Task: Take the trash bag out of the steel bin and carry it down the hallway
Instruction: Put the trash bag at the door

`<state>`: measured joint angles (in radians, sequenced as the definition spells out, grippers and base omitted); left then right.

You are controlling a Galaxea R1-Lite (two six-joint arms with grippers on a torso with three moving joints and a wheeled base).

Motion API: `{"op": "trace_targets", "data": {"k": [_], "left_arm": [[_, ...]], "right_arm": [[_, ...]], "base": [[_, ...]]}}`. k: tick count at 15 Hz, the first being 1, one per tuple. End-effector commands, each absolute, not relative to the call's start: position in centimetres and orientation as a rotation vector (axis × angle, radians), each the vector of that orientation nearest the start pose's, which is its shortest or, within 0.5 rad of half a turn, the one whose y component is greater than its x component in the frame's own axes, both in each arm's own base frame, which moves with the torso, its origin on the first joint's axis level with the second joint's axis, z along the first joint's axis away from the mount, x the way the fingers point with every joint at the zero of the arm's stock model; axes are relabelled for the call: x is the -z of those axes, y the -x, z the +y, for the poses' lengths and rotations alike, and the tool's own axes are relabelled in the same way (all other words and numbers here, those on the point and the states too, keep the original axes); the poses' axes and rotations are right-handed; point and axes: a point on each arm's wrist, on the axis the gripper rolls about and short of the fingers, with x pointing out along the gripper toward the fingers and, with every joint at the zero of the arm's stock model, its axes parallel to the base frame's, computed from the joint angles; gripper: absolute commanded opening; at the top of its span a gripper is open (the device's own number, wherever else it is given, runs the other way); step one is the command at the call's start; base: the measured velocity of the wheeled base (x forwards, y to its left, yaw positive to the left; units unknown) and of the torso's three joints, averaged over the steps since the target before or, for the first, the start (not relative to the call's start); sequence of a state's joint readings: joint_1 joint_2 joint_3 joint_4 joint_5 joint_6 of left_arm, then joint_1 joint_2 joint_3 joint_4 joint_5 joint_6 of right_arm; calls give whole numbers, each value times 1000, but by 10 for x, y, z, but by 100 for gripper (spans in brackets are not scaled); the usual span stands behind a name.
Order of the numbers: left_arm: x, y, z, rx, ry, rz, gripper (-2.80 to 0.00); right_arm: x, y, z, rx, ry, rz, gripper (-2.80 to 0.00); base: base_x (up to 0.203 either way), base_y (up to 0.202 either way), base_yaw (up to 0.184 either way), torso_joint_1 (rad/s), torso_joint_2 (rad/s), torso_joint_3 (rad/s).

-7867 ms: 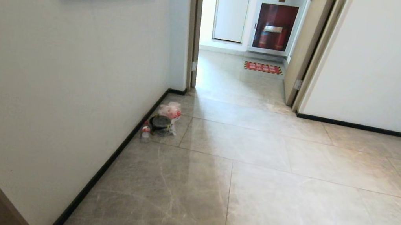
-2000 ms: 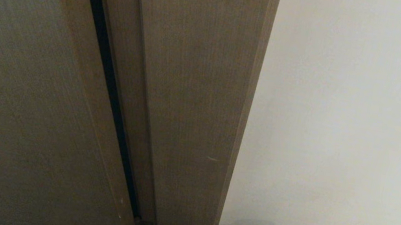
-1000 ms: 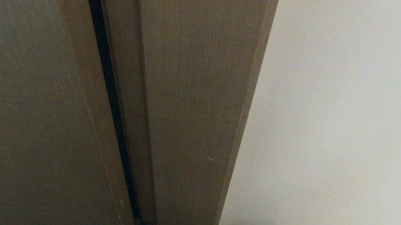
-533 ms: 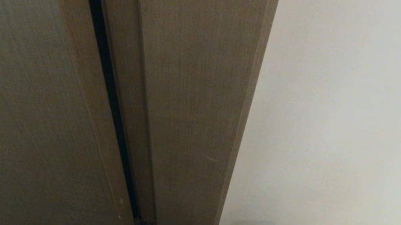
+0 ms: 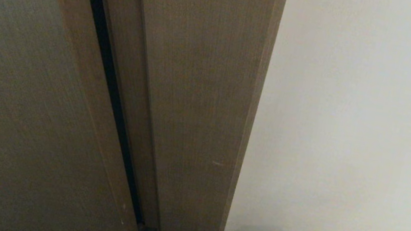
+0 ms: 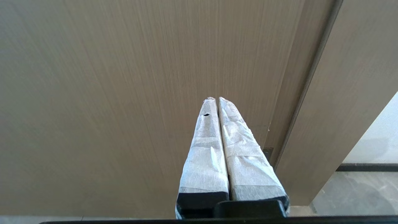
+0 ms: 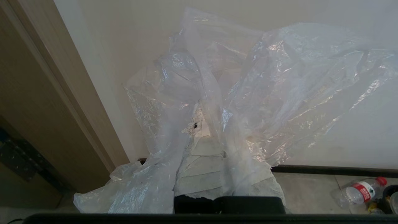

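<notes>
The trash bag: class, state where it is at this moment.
The trash bag is draped over the shut right gripper in the right wrist view, before the white wall; the head view shows it bottom right.

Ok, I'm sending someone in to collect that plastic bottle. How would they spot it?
Follow the white wall past the brown door frame to its dark baseboard. The bottle stands upright on the grey tiles just below that strip, beyond the clear bag in the shut right gripper. It alone has a red cap and red label.
</notes>
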<state>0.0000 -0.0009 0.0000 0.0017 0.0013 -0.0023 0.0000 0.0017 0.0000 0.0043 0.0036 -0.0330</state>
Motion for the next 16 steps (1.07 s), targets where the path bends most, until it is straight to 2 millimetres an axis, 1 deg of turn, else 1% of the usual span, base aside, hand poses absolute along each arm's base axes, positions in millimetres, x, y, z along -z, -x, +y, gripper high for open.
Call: {"op": "trace_targets", "data": {"k": [1,16], "left_arm": [[-75,23,0,-2,3,2,-280],[-75,23,0,-2,3,2,-280]], "right_arm": [[-75,23,0,-5,34,5,-280],[-75,23,0,-5,35,3,-280]], "base": [[0,0,0,-2,-2,-124],[0,0,0,3,3,-193]]}}
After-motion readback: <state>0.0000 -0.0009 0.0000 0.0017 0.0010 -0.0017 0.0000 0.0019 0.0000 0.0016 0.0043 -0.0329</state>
